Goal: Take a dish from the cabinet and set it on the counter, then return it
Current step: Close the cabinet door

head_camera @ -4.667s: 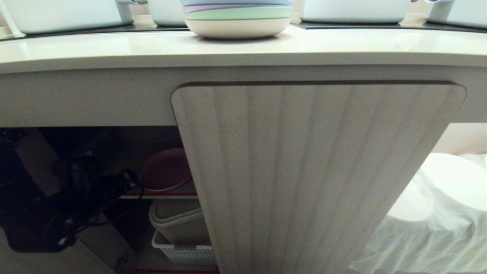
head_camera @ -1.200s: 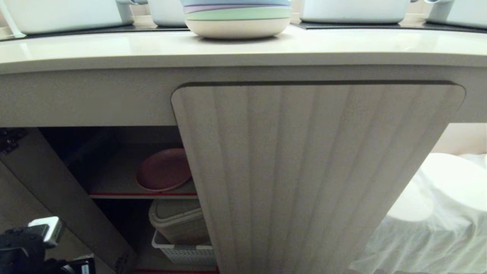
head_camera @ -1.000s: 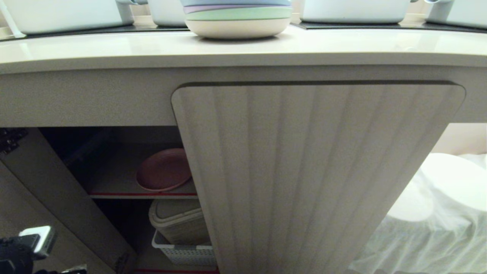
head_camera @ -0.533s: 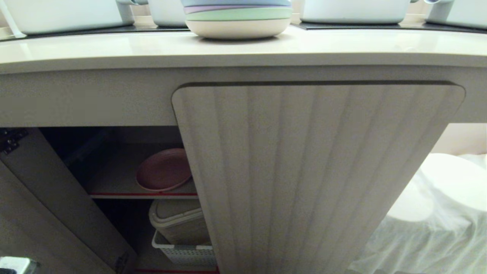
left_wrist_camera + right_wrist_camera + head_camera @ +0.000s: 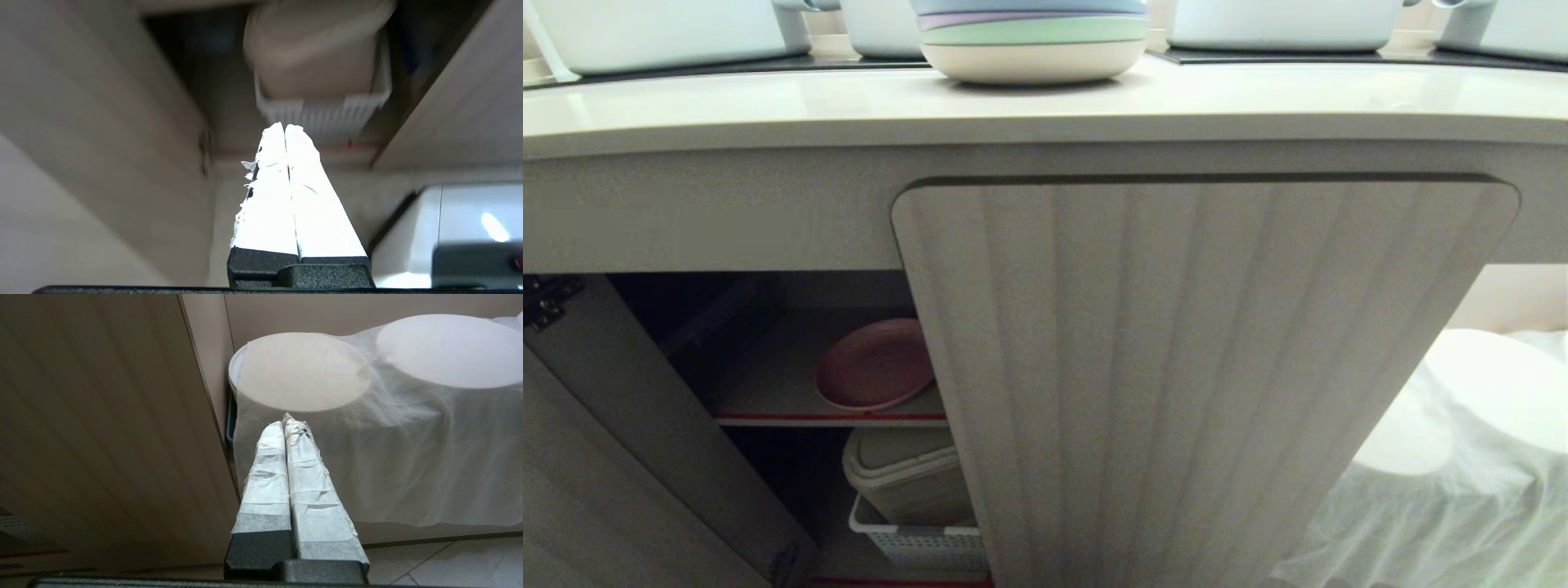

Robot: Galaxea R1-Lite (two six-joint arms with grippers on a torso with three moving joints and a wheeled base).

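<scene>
The pink dish (image 5: 874, 365) lies flat on the grey, red-edged shelf (image 5: 768, 392) inside the cabinet, whose left door (image 5: 645, 457) stands swung open. The cabinet's ribbed right door (image 5: 1192, 376) is closed. Above runs the cream counter (image 5: 768, 102). Neither arm shows in the head view. My left gripper (image 5: 284, 126) is shut and empty, low outside the cabinet opening, facing the lower compartment. My right gripper (image 5: 288, 421) is shut and empty, parked low beside the ribbed door (image 5: 102, 428).
A stack of pastel plates (image 5: 1033, 37) and white pots (image 5: 662, 28) stand on the counter by black hob panels. Below the shelf a beige lidded box (image 5: 907, 474) sits in a white basket (image 5: 915, 543) (image 5: 322, 110). White cloth-wrapped discs (image 5: 302, 371) fill the recess at right.
My left gripper has moved out of the head view's lower left corner. The dish stays on the shelf where the arm left it. The right arm has not moved.
</scene>
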